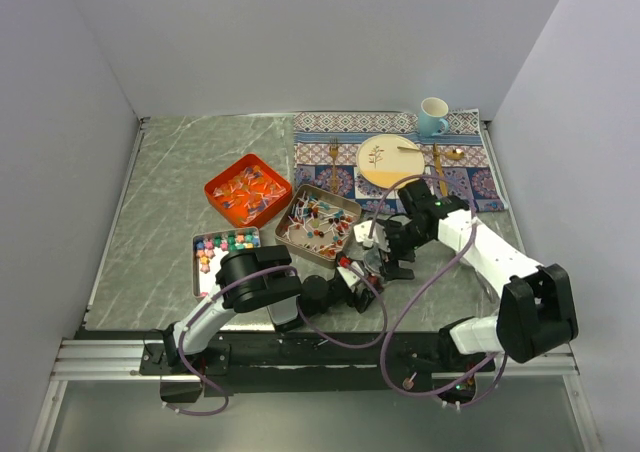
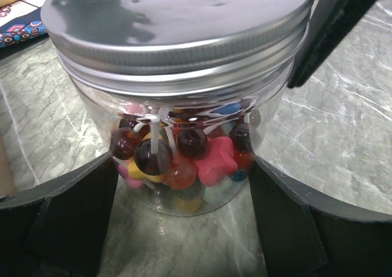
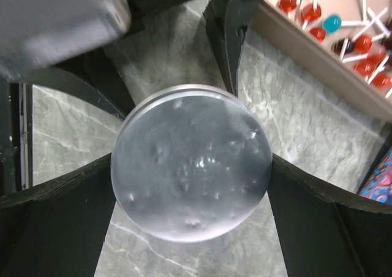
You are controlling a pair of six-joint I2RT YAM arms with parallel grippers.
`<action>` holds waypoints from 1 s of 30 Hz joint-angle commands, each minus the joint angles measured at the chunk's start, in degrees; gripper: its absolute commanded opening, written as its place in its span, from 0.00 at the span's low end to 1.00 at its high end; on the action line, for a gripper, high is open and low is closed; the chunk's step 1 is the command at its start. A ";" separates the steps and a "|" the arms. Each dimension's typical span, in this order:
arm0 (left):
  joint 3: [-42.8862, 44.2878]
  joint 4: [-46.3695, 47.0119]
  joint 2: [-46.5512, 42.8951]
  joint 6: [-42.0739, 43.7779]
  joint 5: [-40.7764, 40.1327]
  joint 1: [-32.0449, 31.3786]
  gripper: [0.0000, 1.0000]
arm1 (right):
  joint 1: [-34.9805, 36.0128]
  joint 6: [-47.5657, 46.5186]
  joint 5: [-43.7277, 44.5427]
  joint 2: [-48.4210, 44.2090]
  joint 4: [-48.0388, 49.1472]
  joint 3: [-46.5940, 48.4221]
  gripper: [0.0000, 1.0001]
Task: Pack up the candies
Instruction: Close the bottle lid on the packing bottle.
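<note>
A clear jar point(image 2: 184, 105) with a silver screw lid point(image 3: 191, 176) stands on the marble table, partly filled with candies point(image 2: 211, 157): brown and red lollipops and pink and yellow lumps. My left gripper point(image 2: 184, 163) is closed on the jar's lower wall, a finger pressed on each side. My right gripper point(image 3: 192, 160) hangs over the lid, fully open, with its fingers point(image 3: 73, 209) close beside the lid's edges. In the top view both grippers meet at the jar point(image 1: 352, 264) near the front middle. More candies lie in an orange tray point(image 1: 212, 186), a metal tin point(image 1: 352, 208) and a smaller tin point(image 1: 197, 262).
A patterned placemat point(image 1: 470, 184) at the back right carries a plate point(image 1: 390, 160), a fork point(image 1: 334, 150), a spoon point(image 1: 440, 164) and a blue mug point(image 1: 433, 117). The lollipop tin's wall point(image 3: 318, 56) is just to the left of the jar. White walls enclose the table.
</note>
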 commanded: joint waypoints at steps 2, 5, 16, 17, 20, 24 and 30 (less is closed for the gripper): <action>-4.19 7.86 6.21 -2.91 1.80 -0.29 0.80 | -4.84 -1.14 6.37 0.31 -8.33 -2.41 1.00; -3.92 7.60 6.39 -3.17 1.53 -0.37 0.79 | -5.55 -2.11 7.69 -1.36 -9.12 -3.55 1.00; -4.19 7.16 5.86 -2.91 1.36 -0.55 0.64 | -13.76 -1.74 7.52 -8.74 -13.59 -4.79 1.00; -4.36 7.16 5.77 -2.91 1.62 -0.64 0.60 | -15.98 -3.24 7.34 -8.83 -16.30 -3.13 1.00; -4.10 6.11 5.95 -3.52 2.23 -0.73 0.49 | -19.78 -5.89 7.26 -8.48 -18.26 0.29 1.00; -3.83 4.79 6.13 -4.23 3.72 -0.81 0.44 | -19.87 -6.07 4.98 -4.98 -18.00 5.75 1.00; -4.19 3.99 5.51 -5.55 5.66 -0.37 0.01 | -13.91 -9.23 0.14 3.54 -23.36 16.21 1.00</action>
